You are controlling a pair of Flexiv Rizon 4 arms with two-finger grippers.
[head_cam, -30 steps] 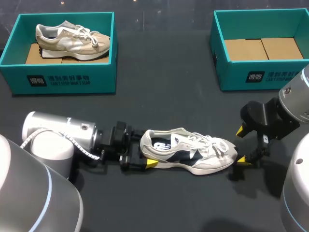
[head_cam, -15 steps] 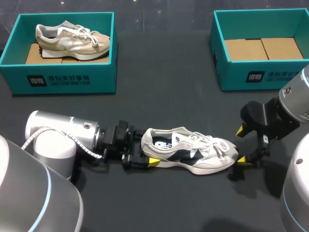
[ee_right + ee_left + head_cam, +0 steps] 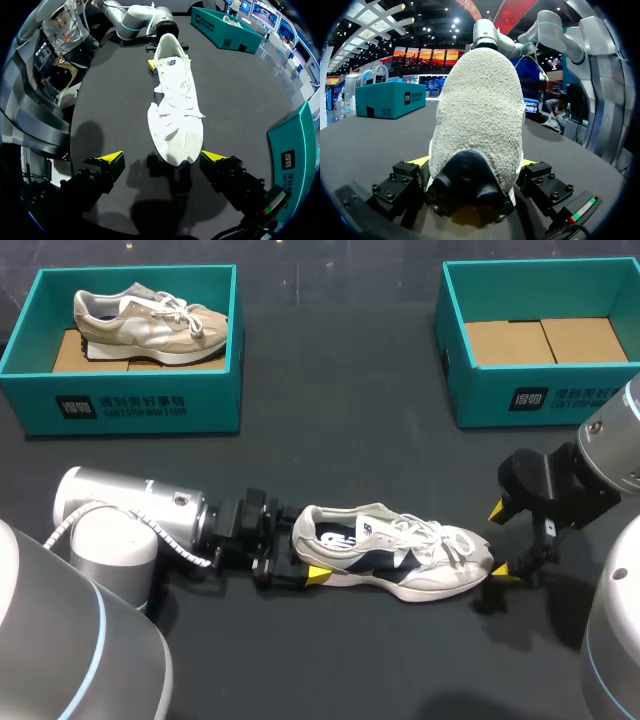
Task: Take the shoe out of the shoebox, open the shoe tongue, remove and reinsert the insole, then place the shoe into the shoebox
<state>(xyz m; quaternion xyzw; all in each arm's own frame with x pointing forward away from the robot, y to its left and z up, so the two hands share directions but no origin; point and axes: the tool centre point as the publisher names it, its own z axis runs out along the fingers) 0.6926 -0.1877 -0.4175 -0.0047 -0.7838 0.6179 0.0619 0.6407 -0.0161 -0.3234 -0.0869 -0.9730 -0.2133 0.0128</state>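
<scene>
A white and navy shoe (image 3: 390, 560) lies on its sole on the dark table, heel to the left and toe to the right. My left gripper (image 3: 305, 558) is at the heel, one yellow-tipped finger on each side. In the left wrist view the heel (image 3: 480, 110) fills the space between the fingers of the left gripper (image 3: 475, 162), which press it from both sides. My right gripper (image 3: 500, 540) stands open at the toe. In the right wrist view the shoe (image 3: 175, 100) points its toe between the tips of the right gripper (image 3: 164, 157), with a gap at each side.
A teal shoebox (image 3: 130, 405) at the back left holds a beige shoe (image 3: 150, 318). A second teal shoebox (image 3: 540, 395) at the back right shows only its cardboard bottom. The second teal shoebox (image 3: 295, 150) stands close beside my right gripper.
My left arm has slid a little to the right, nudging the shoe that way, and its fingers have drawn in slightly onto the heel. The right arm has kept still.
</scene>
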